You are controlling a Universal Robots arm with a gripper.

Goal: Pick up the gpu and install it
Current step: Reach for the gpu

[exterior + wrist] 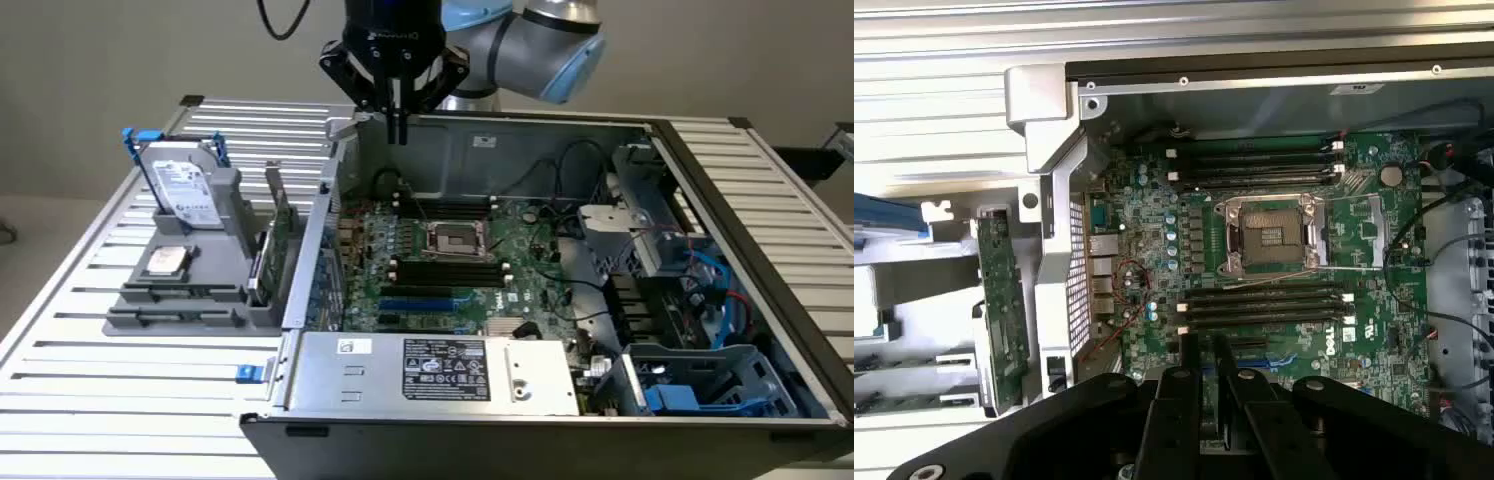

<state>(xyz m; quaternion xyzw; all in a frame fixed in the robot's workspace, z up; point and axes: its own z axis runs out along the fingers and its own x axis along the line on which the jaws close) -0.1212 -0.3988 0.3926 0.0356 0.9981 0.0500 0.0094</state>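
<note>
Count, exterior view. You have one gripper [396, 130] at twelve o'clock of the case [534, 440]. One case, open. Inside it are one motherboard [534, 250], one CPU socket [451, 238], two banks of memory slots [454, 272] and one labelled power supply [441, 372] at six o'clock. At nine o'clock of the case stands one grey rack [187, 310], holding one gpu [276, 255], one blue-handled hard drive [187, 190] and one CPU.
</note>
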